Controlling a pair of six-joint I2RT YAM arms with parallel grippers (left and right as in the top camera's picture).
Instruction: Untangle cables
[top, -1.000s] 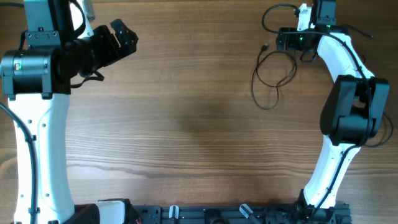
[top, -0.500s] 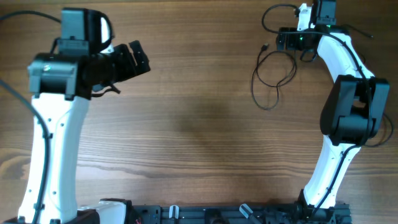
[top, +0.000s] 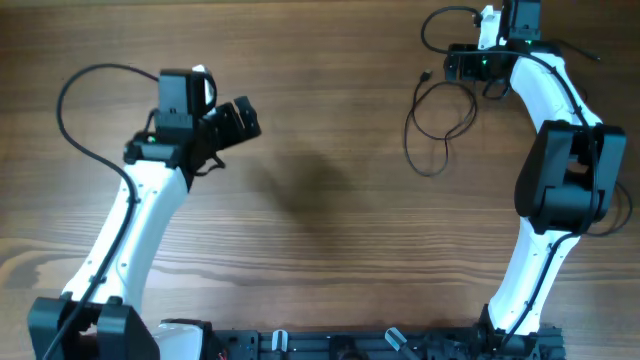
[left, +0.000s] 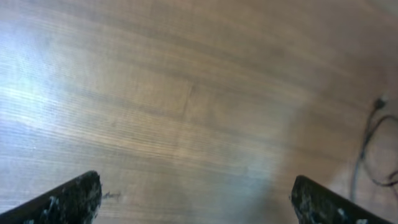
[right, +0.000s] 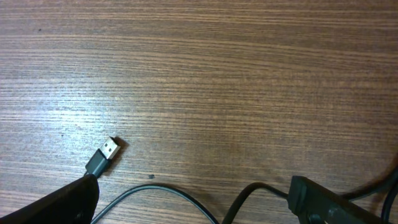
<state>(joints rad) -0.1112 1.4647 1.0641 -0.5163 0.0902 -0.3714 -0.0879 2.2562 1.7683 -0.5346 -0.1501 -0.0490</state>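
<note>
As I look down on the worktop, the left arm rises from the near left corner, slants toward the middle and bends at the wrist. This leaves the left gripper pointing right over bare wood, left of centre. Its jaws stand wide apart with nothing between them.

The right arm climbs from the near right corner along the right edge and folds at its black elbow. It reaches the far right corner, where the right gripper points left. Its jaws are spread wide too and hold nothing.

The cables lie by that far right corner, just beside the right gripper on its near side. They are thin black cord in loose loops, and the bunch is longer from far edge to near edge than across. I count one plug, silver-tipped, lying flat and slanted, just beside one fingertip. How many separate cords make up the loops I cannot tell.
</note>
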